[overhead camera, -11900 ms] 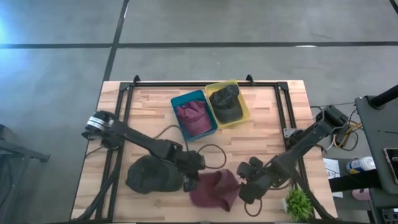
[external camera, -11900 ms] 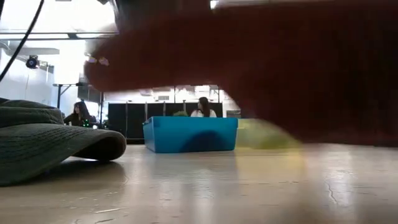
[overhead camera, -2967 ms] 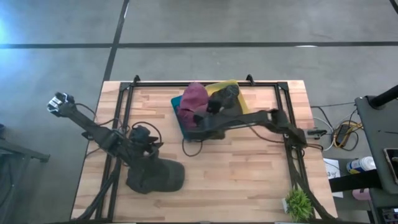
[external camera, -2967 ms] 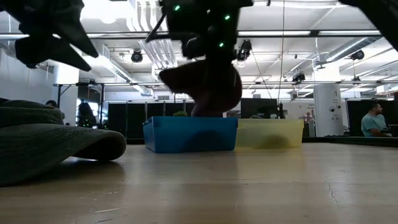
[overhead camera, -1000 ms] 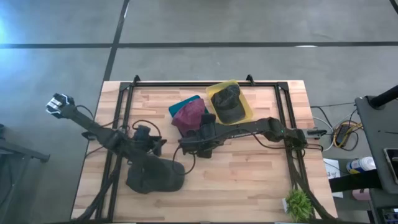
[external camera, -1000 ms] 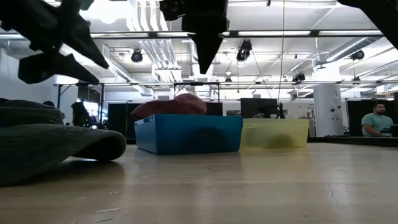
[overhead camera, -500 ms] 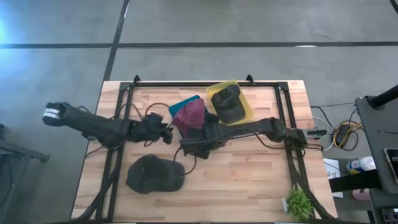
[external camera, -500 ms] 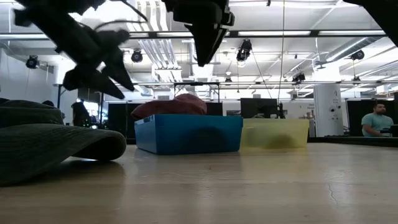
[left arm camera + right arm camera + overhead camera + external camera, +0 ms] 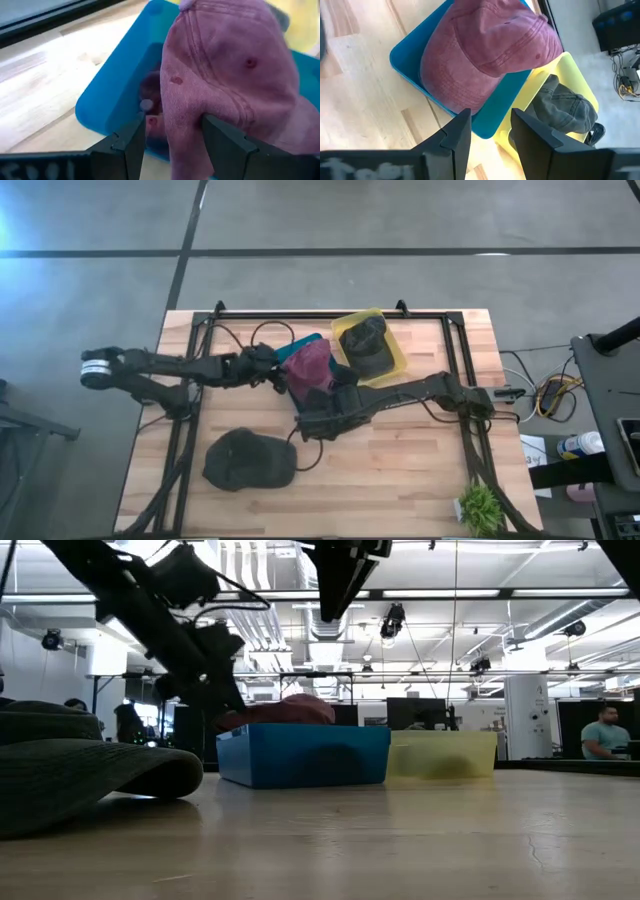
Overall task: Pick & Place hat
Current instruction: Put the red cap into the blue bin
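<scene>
Nearest you on the table (image 9: pixel 420 450) lies the dark green hat (image 9: pixel 248 461), untouched, well apart from both grippers. Farther in, your right gripper (image 9: pixel 308 423) hangs above the wood just beside the blue bin (image 9: pixel 407 65); its fingers (image 9: pixel 455 137) stand parted around nothing. Beyond it, your left gripper (image 9: pixel 172 131) has its fingers (image 9: pixel 131 141) spread on either side of the maroon hat (image 9: pixel 227 80), which sits heaped over the blue bin's rim. Farthest, the yellow bin (image 9: pixel 392 361) holds a grey hat (image 9: pixel 365 343).
</scene>
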Robot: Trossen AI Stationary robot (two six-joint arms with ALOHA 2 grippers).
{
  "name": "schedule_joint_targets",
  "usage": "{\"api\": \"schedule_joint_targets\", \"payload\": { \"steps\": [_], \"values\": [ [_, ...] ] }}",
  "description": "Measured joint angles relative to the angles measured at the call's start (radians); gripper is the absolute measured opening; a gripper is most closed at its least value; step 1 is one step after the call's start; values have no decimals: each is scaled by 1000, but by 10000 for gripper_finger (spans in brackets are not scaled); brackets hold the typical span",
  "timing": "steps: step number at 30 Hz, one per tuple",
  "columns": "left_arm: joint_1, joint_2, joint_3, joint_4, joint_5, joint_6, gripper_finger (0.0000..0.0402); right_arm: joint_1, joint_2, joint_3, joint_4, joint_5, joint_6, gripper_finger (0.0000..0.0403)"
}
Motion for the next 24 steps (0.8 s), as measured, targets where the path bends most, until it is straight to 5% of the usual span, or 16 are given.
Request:
{"api": "schedule_joint_targets", "payload": {
  "steps": [13, 24],
  "values": [
    [48, 206, 33, 272, 61, 183, 186, 7, 0, -2, 0, 0, 0, 132],
    [59, 85, 38, -76, 61, 204, 186, 0, 0, -4, 0, -7, -33, 130]
  ]
}}
